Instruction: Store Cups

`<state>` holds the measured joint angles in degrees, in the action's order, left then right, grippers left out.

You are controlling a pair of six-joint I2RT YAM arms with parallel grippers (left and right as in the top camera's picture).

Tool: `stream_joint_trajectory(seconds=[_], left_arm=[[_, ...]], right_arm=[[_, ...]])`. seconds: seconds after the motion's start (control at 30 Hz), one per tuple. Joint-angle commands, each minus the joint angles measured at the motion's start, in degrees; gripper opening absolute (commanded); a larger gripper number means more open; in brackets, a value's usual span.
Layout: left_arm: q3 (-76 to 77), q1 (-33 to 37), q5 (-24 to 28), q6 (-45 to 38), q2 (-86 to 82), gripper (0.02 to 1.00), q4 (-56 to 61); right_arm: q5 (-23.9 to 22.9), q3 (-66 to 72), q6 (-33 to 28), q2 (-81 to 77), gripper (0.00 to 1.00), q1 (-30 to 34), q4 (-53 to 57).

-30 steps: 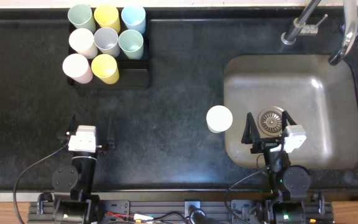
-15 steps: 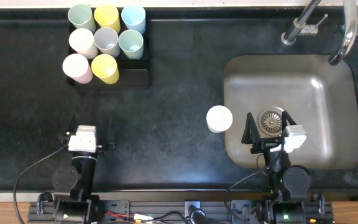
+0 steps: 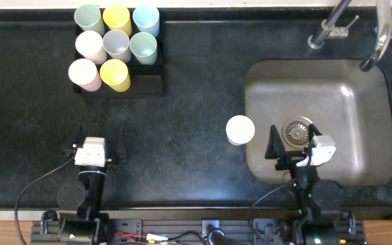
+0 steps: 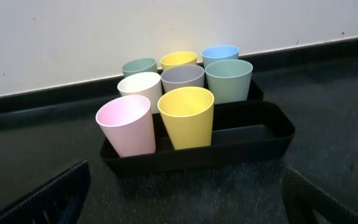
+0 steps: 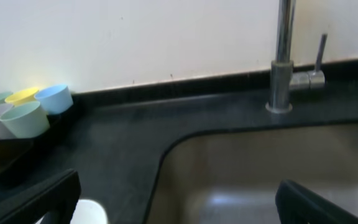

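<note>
Cups (image 3: 117, 45) fill your tray (image 3: 148, 86) except one white cup (image 3: 240, 129) on the bench (image 3: 182, 143); left claw (image 3: 100, 133) and right claw (image 3: 293, 133) released

cups (image 3: 116, 45) in tray (image 3: 148, 86): 8 | loose cup (image 3: 240, 129) on counter (image 3: 182, 143): 1 | tray: 1 | sink (image 3: 318, 71): 1 | tap (image 3: 330, 23): 1

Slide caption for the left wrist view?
Eight pastel cups upright in a black plastic tray, one near space empty.
</note>
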<state>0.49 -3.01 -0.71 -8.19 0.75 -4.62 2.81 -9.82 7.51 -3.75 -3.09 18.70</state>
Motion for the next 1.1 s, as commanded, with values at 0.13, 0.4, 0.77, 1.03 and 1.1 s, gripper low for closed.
stream_joint_trajectory(seconds=[0.13,0.4,0.77,1.03,1.1], left_arm=[[-0.04,-0.22,-0.63,-1.44,-0.63,0.998,-0.20],[-0.04,-0.22,-0.63,-1.44,-0.63,0.998,-0.20],[-0.04,-0.22,-0.63,-1.44,-0.63,0.998,-0.20],[-0.04,-0.22,-0.63,-1.44,-0.63,0.998,-0.20],[-0.04,-0.22,-0.63,-1.44,-0.63,0.998,-0.20]], right_arm=[[0.76,-37.66,0.22,-25.22,0.998,0.07,22.58],[-5.42,-63.04,-7.19,-61.81,0.996,-8.57,57.57],[-2.10,-63.41,-19.67,-80.91,0.996,-12.31,56.87],[2.29,-64.46,-22.38,-83.97,0.996,-12.31,56.04],[2.27,-65.13,-22.45,-84.06,0.998,-12.04,56.13]])
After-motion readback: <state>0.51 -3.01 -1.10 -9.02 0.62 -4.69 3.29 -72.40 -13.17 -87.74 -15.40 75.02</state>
